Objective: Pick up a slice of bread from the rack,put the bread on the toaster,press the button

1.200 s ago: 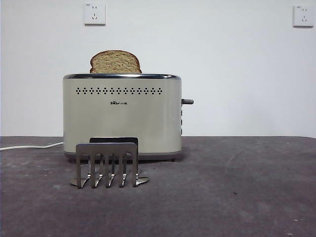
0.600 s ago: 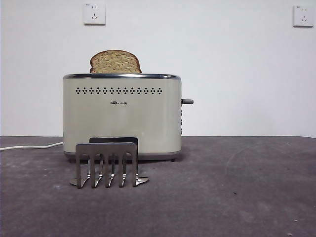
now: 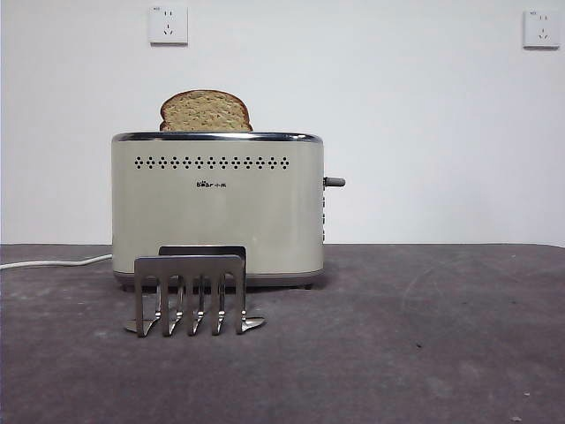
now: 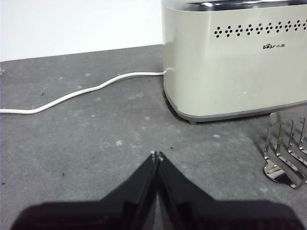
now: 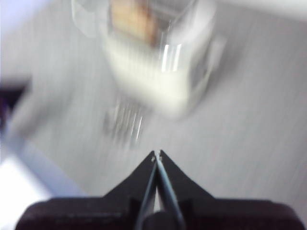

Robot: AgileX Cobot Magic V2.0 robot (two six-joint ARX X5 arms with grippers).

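The slice of bread stands in the toaster's slot, its rounded top above the chrome rim. The cream-white toaster sits mid-table with its grey lever on the right side. The metal rack stands empty in front of it. My left gripper is shut and empty, low over the table, apart from the toaster and the rack. My right gripper is shut and empty, high above the blurred toaster, bread and rack. Neither gripper shows in the front view.
A white power cord runs across the dark grey table from the toaster's left side. Two wall sockets sit on the white wall behind.
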